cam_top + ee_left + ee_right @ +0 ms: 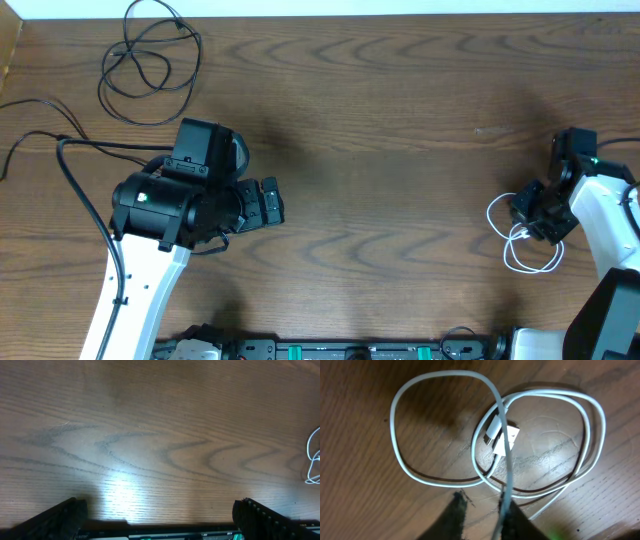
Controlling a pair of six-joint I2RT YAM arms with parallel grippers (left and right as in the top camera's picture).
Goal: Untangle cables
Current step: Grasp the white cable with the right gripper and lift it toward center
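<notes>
A white cable (395, 435) lies in loose overlapping loops on the wooden table at the right, its small white plug (501, 435) in the middle of the loops. In the overhead view the white cable (530, 270) sits under my right gripper (530, 215). My right gripper (480, 497) is open a little, and one white strand runs down against its right finger. Thin black cable (150, 60) lies coiled at the far left; I cannot tell whether it is one cord or two. My left gripper (262, 203) is wide open and empty (159, 505) over bare wood.
Thicker black cables (70, 150) run along the left side to the left arm. The white cable's edge shows at the right of the left wrist view (314, 460). The table's far edge (400, 14) meets a white strip.
</notes>
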